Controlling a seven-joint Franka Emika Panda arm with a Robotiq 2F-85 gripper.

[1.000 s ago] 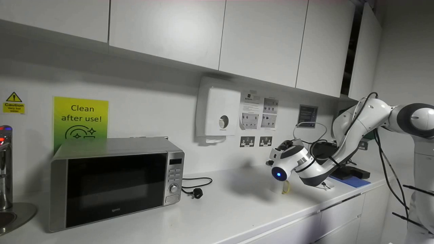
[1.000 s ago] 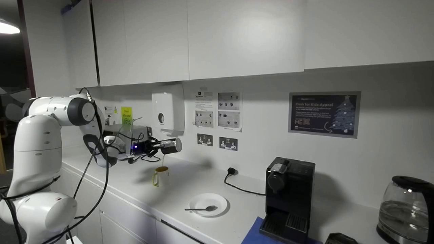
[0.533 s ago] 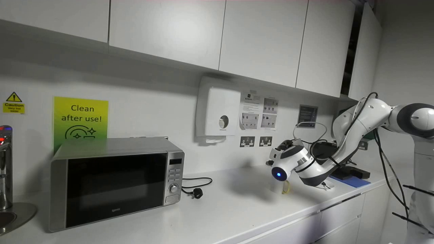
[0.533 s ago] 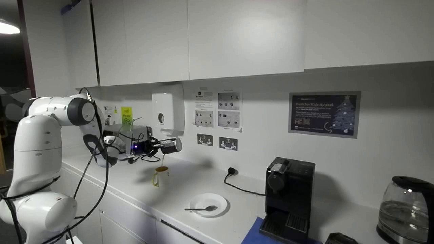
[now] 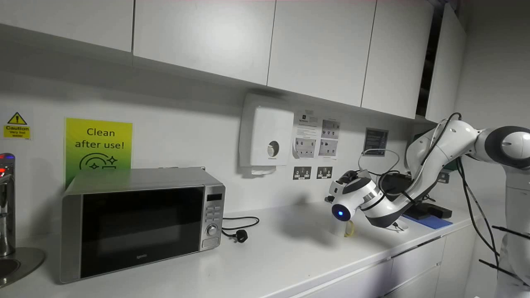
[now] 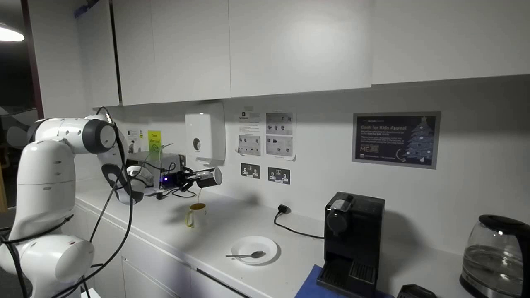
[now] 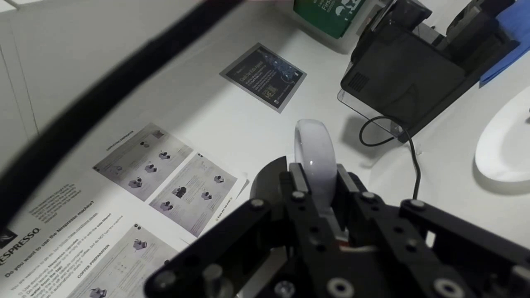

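Dark mug (image 6: 209, 180) hangs tipped above the bench (image 6: 292, 252), our hand (image 7: 322, 177) pinching its handle (image 7: 315, 153); in an exterior view we find coffee machine (image 6: 356, 236) at its four o'clock, plate (image 6: 250, 245) at five, yellow-handled mug (image 6: 199, 216) past six.

Both exterior views face the wall (image 5: 186, 136) from farther back and share the arm (image 6: 45, 174). The wrist view looks, tilted, past the near pincer (image 7: 322, 178), low in the frame.

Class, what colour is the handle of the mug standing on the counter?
The handle of that mug is yellow, clearest in an exterior view.
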